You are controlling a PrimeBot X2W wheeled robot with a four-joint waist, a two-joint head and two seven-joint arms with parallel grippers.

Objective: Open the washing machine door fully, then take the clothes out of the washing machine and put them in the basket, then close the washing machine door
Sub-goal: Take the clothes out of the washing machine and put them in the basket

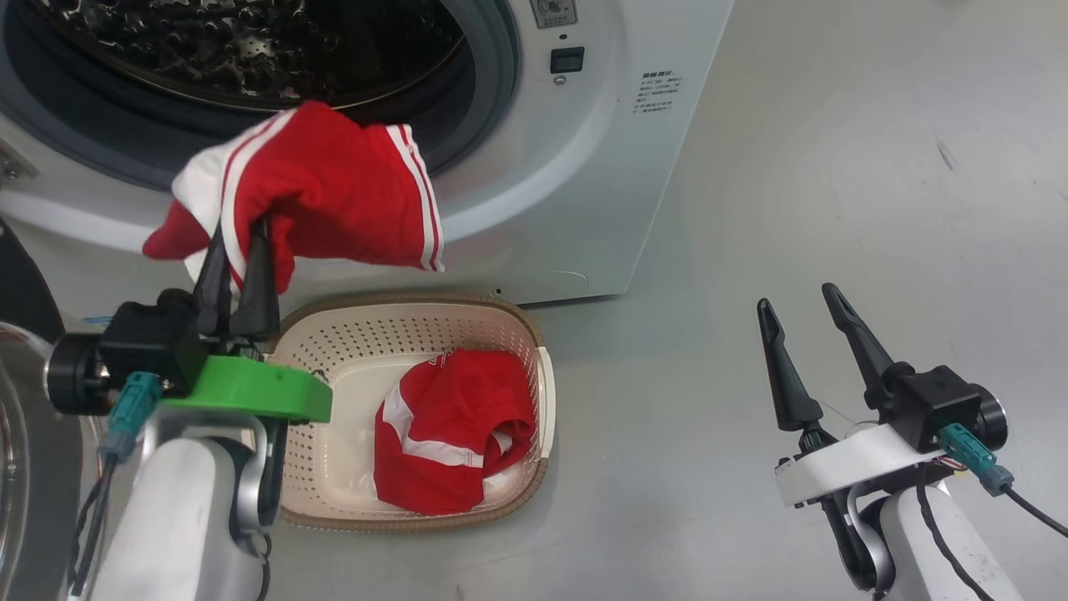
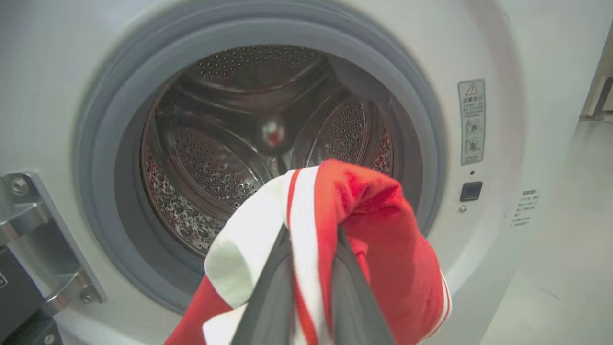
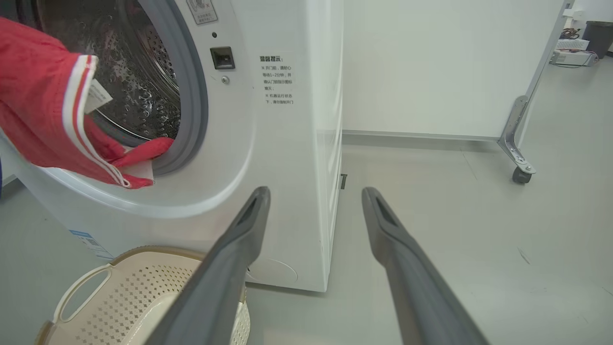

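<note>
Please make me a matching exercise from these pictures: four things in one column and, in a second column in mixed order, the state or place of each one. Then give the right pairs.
Column one
1. left gripper
2. right gripper
3. basket
4. washing machine

Column two
A. open at the front, steel drum visible
B. shut on a red and white garment
C. fingers apart, nothing between them
D. on the floor, one red garment inside

Pairs: 1-B; 2-C; 3-D; 4-A
</note>
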